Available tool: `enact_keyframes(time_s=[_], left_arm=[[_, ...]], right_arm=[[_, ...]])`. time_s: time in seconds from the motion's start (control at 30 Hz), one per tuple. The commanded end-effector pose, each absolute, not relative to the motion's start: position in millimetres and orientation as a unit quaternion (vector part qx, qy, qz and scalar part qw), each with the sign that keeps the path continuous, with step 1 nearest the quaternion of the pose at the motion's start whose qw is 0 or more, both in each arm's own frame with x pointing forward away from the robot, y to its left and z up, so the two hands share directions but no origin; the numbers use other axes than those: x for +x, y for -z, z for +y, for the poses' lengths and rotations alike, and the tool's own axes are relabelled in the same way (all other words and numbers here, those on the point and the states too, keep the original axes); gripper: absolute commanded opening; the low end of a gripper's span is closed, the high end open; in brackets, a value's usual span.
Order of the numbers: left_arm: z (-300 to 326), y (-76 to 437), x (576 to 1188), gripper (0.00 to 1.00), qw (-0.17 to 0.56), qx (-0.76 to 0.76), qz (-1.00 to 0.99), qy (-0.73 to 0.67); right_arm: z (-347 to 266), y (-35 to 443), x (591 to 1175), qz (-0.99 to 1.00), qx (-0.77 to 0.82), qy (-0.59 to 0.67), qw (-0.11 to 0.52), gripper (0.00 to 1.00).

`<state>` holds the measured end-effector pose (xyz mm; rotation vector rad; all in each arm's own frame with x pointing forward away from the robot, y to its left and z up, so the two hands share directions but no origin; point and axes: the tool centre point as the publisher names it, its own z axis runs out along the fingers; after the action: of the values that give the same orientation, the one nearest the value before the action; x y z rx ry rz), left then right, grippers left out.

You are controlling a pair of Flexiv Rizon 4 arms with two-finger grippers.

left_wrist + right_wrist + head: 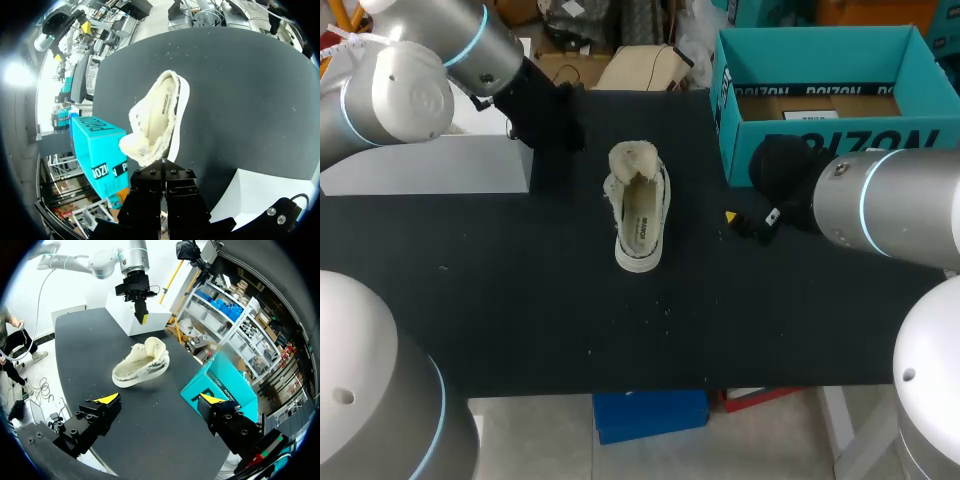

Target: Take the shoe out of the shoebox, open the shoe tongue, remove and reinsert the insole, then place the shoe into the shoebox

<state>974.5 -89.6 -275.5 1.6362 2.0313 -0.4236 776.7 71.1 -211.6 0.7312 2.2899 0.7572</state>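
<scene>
Shoe (640,215) lies long axis front-to-back, fluffy end farthest; left jaws closed, right jaws wide

Open passage over the table (520,310) on every side of the shoe (640,215). Bounded farther right by the shoebox (800,152), farther left by a white block (430,165).

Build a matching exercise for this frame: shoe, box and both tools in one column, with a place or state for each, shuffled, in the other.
1. shoe
2. box
3. left tool
4. right tool

A. open, nothing between its fingers
B. teal, at the far right of the table
C. shut, holding nothing
D. lying mid-table, outside the box

Pairs: 1-D, 2-B, 3-C, 4-A
</scene>
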Motion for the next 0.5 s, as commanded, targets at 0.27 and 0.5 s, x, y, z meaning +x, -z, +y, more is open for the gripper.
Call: enact_keyframes(time_s=[0.27,0.5], left_arm=[[-117,294,1053,0.0,0.211,0.601,0.759,0.133],[-148,313,1072,0.0,0.193,0.619,0.748,0.144]], right_arm=[[71,213,776,0.865,0.277,-0.287,0.306,1.0],[71,213,776,0.865,0.277,-0.287,0.306,1.0]])
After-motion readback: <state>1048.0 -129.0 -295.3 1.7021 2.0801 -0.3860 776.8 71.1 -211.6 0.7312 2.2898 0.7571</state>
